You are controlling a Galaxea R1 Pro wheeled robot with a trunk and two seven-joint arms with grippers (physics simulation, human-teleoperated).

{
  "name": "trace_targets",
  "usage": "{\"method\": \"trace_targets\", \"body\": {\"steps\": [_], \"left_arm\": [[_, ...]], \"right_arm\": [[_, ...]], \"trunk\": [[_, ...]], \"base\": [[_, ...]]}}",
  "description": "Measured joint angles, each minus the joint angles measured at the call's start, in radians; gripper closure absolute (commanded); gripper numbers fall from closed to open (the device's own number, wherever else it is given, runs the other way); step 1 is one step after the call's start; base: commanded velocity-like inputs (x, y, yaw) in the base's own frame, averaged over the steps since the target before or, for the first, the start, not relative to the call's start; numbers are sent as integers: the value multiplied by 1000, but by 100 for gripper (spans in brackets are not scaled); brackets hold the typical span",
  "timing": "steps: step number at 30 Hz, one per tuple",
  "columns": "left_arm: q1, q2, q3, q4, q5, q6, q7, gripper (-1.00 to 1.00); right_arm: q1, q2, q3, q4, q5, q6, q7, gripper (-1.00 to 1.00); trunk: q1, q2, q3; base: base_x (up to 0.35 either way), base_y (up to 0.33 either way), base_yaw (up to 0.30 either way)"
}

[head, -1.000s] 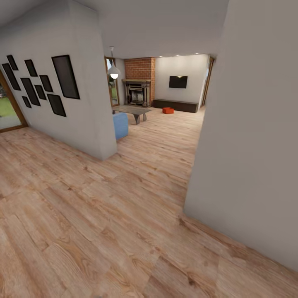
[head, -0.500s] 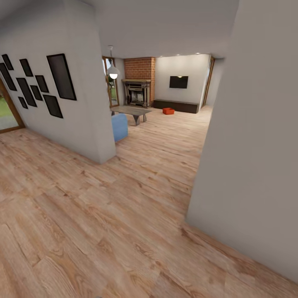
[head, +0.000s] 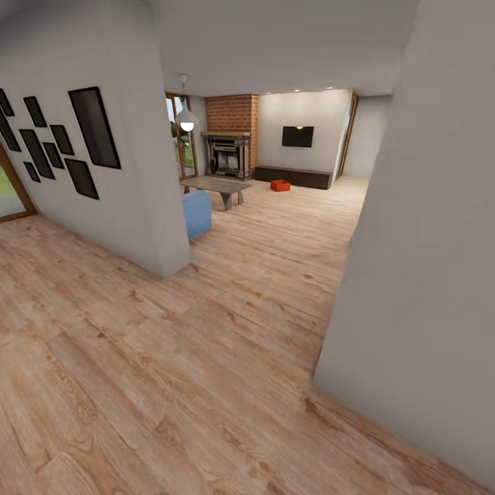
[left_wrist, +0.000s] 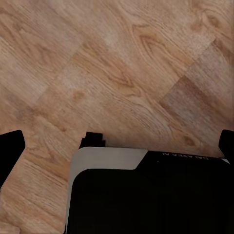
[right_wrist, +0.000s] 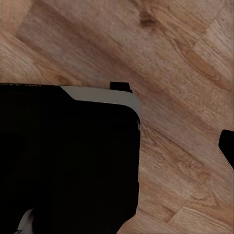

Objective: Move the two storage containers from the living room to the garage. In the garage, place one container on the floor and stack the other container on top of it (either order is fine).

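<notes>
Looking down a hall w/ light wood plank floor (head: 206, 357) toward the living room (head: 275, 172) far ahead. Grey wall (head: 426, 240) close on the right, another grey wall corner (head: 137, 172) on the left w/ a bunch of dark picture frames (head: 62, 141) on it. Glass door (head: 10, 196) at far left edge.

In the living room: one orange-red storage container (head: 280, 185) on the wood floor, far away, just in front of a long dark low cabinet (head: 292, 177) under the wall TV (head: 297, 136). Only one bin to be seen; too small and far to tell more. Brick chimney (head: 232, 113) w/ dark fireplace (head: 227, 155) to the left of it. Low table (head: 216, 185) near the fireplace, blue sofa (head: 196, 213) end sticking out from behind the left wall corner. White round lamp (head: 186, 122) hanging from ceiling.

Left wrist view: wood planks below, big black robot part w/ grey edge (left_wrist: 146, 195) across the lower half. Dark finger tips (left_wrist: 10, 148) at both side edges, well apart, nothing between them, so left gripper (left_wrist: 119, 146) spread wide.

Right wrist view: wood planks again, same kind of black robot part (right_wrist: 68, 156). One dark finger tip (right_wrist: 227, 145) at the edge, other one hidden, so can't tell if right gripper is open or closed.
</notes>
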Motion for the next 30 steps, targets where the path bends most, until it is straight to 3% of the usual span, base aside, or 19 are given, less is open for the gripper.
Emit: {"method": "trace_targets", "body": {"steps": [30], "left_arm": [[0,0,0,0,0,0,0,-100]], "right_arm": [[0,1,0,0,1,0,0,-100]], "trunk": [[0,0,0]], "base": [[321,0,0]]}}
